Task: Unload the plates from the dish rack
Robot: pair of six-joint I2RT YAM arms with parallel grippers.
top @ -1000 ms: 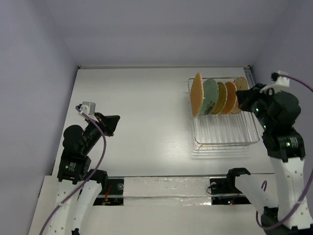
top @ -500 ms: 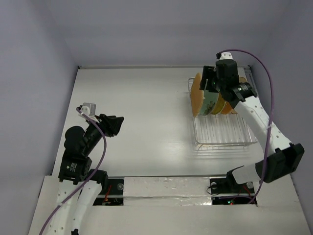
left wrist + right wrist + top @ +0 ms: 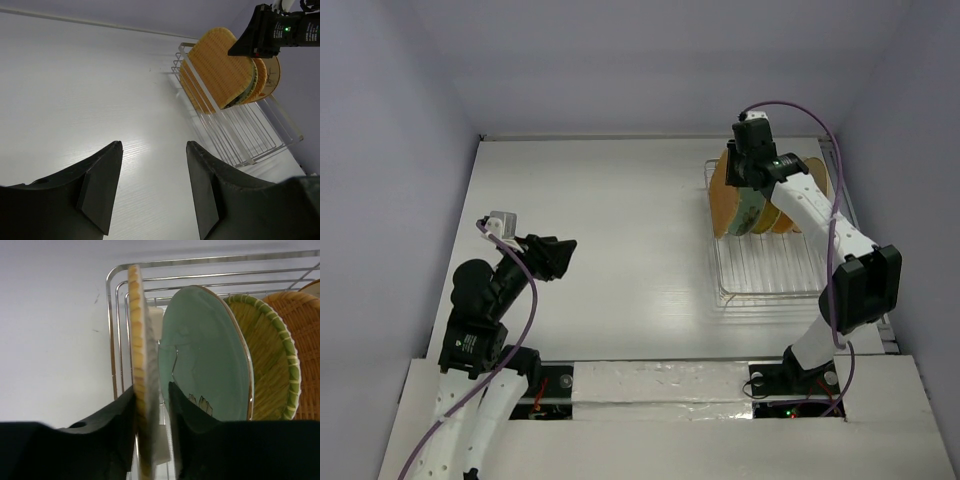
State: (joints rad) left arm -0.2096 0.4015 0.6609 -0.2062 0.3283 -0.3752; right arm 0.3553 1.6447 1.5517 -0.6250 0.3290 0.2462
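Note:
The silver wire dish rack [image 3: 780,275] stands at the back right and holds several plates on edge. The leftmost is the rounded-square orange plate [image 3: 137,330]. Beside it come the pale green plate [image 3: 205,355], a mustard plate with a green rim [image 3: 270,355] and an orange woven plate [image 3: 305,340]. A beige plate [image 3: 817,172] stands last. My right gripper [image 3: 151,387] reaches down over the rack [image 3: 112,340], and its fingers pinch the square plate's top rim, one on each face. My left gripper [image 3: 152,144] hovers open over bare table at the near left, holding nothing.
The white table [image 3: 620,230] runs between the two arms, with grey walls at the back and sides. The near half of the rack's grid holds nothing. The right arm's elbow [image 3: 860,285] hangs over the rack's near right corner.
My right arm swung from the rack's right side up over the plates, opened, then closed on the square orange plate's rim. My left gripper opened and shifted slightly right.

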